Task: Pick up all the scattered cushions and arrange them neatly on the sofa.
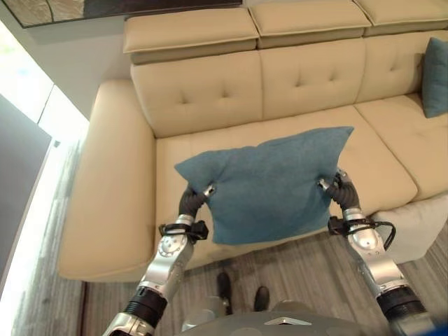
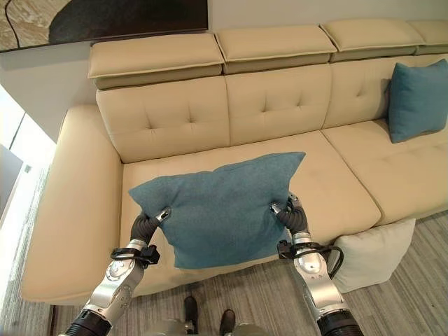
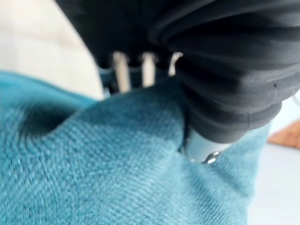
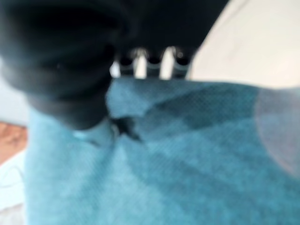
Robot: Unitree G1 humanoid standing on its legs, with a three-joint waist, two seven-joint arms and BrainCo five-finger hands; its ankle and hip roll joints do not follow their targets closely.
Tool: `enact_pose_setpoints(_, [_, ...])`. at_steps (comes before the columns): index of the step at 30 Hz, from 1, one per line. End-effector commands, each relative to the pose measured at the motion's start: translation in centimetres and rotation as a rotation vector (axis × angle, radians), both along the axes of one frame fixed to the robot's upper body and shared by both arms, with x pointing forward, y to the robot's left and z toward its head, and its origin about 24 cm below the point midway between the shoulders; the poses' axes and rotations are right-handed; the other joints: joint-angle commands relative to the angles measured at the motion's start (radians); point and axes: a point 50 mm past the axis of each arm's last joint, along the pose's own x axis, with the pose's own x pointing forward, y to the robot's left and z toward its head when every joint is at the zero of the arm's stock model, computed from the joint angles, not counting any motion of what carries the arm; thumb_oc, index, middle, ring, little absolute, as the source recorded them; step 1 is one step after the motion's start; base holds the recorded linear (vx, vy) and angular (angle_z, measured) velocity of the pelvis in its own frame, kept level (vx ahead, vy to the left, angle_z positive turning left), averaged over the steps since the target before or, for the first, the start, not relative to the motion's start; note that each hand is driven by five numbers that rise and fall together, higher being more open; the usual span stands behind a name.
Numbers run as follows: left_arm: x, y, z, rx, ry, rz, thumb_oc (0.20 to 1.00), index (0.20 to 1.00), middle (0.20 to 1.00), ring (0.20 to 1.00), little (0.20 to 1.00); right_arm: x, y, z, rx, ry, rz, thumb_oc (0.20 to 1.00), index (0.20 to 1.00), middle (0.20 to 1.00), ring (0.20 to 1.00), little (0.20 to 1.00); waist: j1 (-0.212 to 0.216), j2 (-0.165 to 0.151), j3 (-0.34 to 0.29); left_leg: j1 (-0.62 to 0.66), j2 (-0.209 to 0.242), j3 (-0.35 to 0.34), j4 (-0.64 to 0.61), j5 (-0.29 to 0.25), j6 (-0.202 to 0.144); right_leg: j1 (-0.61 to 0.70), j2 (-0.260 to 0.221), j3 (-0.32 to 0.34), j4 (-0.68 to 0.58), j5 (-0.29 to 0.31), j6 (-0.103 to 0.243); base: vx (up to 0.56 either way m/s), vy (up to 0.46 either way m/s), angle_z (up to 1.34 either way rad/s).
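Note:
A large teal cushion point(image 2: 220, 206) hangs in the air in front of the beige sofa point(image 2: 175, 119), over its left seat. My left hand point(image 2: 148, 222) grips the cushion's left edge and my right hand point(image 2: 290, 210) grips its right edge. In the left wrist view the fingers point(image 3: 123, 70) curl over the teal cloth point(image 3: 108, 164); the right wrist view shows the same, fingers point(image 4: 140, 65) hooked over the cloth point(image 4: 178, 164). A second teal cushion point(image 2: 418, 98) leans upright against the sofa's back on the right seat.
A white cushion point(image 2: 369, 253) lies on the grey floor point(image 2: 420, 280) against the sofa's front, just right of my right arm. The sofa's left armrest point(image 2: 66, 210) is wide. A dark framed picture point(image 2: 105, 21) hangs above the sofa.

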Motion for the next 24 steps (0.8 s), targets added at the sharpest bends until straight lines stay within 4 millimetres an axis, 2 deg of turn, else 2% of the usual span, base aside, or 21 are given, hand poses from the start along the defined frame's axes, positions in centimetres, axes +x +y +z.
enact_pose_setpoints(1, [1.7,-1.8,5.5,-0.030,-0.279,-0.117,0.200,0.200,0.200,0.200,0.200,1.3,2.5,4.4,0.078,-0.238,0.111,0.200,0.200,0.200,0.200,0.200,0.028,-0.034,-0.034,-0.011,-0.020,0.003,0.126,-0.114,-0.031,0.019,-0.155,0.062,0.123,0.105,0.120,0.19,0.171,-0.15])
enact_pose_setpoints(4, [1.6,-1.8,5.3,-0.022,-0.273,-0.121,0.200,0.200,0.200,0.200,0.200,1.3,2.6,4.5,0.076,-0.241,0.125,0.200,0.200,0.200,0.200,0.200,0.004,-0.026,-0.033,0.011,-0.025,-0.023,0.119,-0.124,-0.028,-0.041,-0.107,0.153,0.103,0.103,0.106,0.12,0.070,0.08])
enact_pose_setpoints(7, [1.5,-1.6,5.4,-0.011,-0.279,-0.113,0.200,0.200,0.200,0.200,0.200,1.5,2.9,4.8,0.075,-0.254,0.135,0.200,0.200,0.200,0.200,0.200,0.002,-0.020,-0.030,0.025,-0.019,-0.026,0.101,-0.128,-0.032,-0.071,-0.113,0.165,0.037,0.118,0.104,0.10,-0.022,0.17])
enact_pose_setpoints(10, [1.9,-1.3,5.7,-0.021,-0.297,-0.079,0.200,0.200,0.200,0.200,0.200,1.5,3.0,4.8,0.053,-0.252,0.140,0.200,0.200,0.200,0.200,0.200,-0.023,-0.033,-0.014,0.046,-0.024,-0.070,0.097,-0.141,-0.048,-0.111,-0.114,0.259,-0.081,0.188,0.130,0.13,-0.086,0.11])
enact_pose_setpoints(13, [2.1,-1.5,6.3,-0.013,-0.326,-0.068,0.200,0.200,0.200,0.200,0.200,1.5,2.6,4.6,0.042,-0.246,0.125,0.200,0.200,0.200,0.200,0.200,-0.017,-0.052,-0.027,0.049,-0.021,-0.088,0.101,-0.144,-0.068,-0.056,-0.124,0.225,-0.149,0.198,0.133,0.15,-0.161,0.50])
enact_pose_setpoints(17, [2.4,-1.7,6.9,-0.020,-0.348,-0.063,0.200,0.200,0.200,0.200,0.200,1.6,2.1,5.2,0.022,-0.267,0.110,0.200,0.200,0.200,0.200,0.200,-0.014,-0.054,-0.038,0.045,-0.005,-0.104,0.084,-0.130,-0.088,-0.020,-0.119,0.169,-0.190,0.194,0.122,0.07,-0.149,0.45])
enact_pose_setpoints(19, [3.3,-2.1,8.1,-0.024,-0.387,-0.060,0.200,0.200,0.200,0.200,0.200,2.2,2.0,6.2,0.011,-0.306,0.105,0.200,0.200,0.200,0.200,0.200,-0.018,-0.057,-0.035,0.030,0.014,-0.125,0.075,-0.115,-0.107,-0.002,-0.111,0.121,-0.216,0.185,0.109,0.00,-0.173,0.55])
enact_pose_setpoints(21, [4.0,-2.4,9.0,-0.026,-0.412,-0.053,0.200,0.200,0.200,0.200,0.200,2.7,2.2,7.0,0.014,-0.334,0.107,0.200,0.200,0.200,0.200,0.200,-0.018,-0.059,-0.031,0.018,0.022,-0.136,0.070,-0.107,-0.114,-0.001,-0.106,0.103,-0.225,0.180,0.103,-0.02,-0.127,0.37])
enact_pose_setpoints(24, [5.8,-3.2,11.4,-0.020,-0.487,-0.034,0.200,0.200,0.200,0.200,0.200,4.7,3.6,9.1,0.032,-0.399,0.127,0.200,0.200,0.200,0.200,0.200,-0.013,-0.062,-0.009,-0.019,0.037,-0.150,0.055,-0.085,-0.127,-0.030,-0.097,0.078,-0.224,0.176,0.092,-0.07,-0.117,0.26])
